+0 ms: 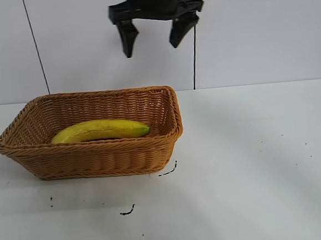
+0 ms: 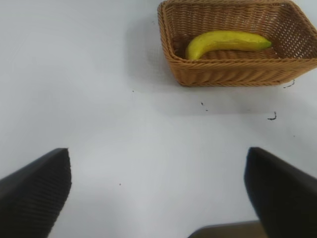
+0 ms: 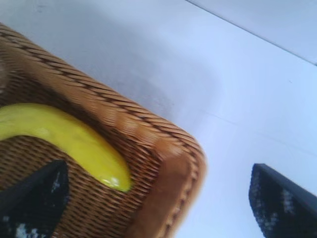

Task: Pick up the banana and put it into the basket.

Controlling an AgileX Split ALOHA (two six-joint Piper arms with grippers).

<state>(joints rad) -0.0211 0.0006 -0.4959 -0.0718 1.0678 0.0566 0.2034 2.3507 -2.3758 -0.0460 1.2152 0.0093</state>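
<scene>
The yellow banana lies lengthwise inside the tan wicker basket at the table's left. My right gripper hangs high above the basket's right end, open and empty. In the right wrist view its fingers stand wide apart over the basket's corner, with the banana's end below. My left gripper is open and empty over bare table, well away from the basket and banana; it is out of the exterior view.
White table with small black marks in front of the basket and at its corner. A white wall stands behind, with thin black cables running down it.
</scene>
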